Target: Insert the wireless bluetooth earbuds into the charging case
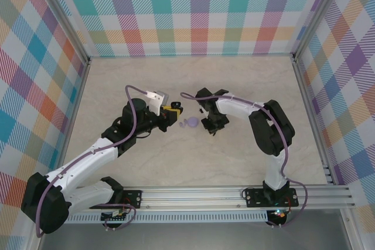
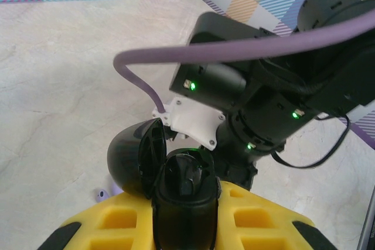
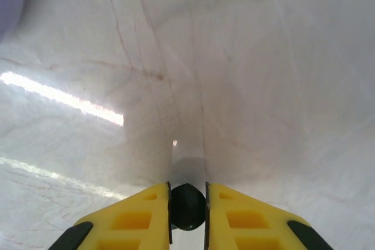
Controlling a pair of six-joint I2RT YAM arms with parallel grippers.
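The left arm reaches high across the bench point(image 1: 234, 74), its white links stretched toward the middle. The right arm rises from its base, folds at the elbow and reaches leftward, so the two wrists nearly meet.

The right tool point(image 3: 187, 194) has its yellow plastic fingers drawn almost together. They pinch a small rounded glossy black earbud point(image 3: 187, 209), held close to the pale, marbled, faintly shiny surface.

The left tool point(image 2: 186, 203) is clamped tight on a larger glossy black rounded shell point(image 2: 184, 185), with a domed black part standing up beside it.

The small round lavender plastic object point(image 1: 188, 123) sits on the bench between the two tools, just beside each.
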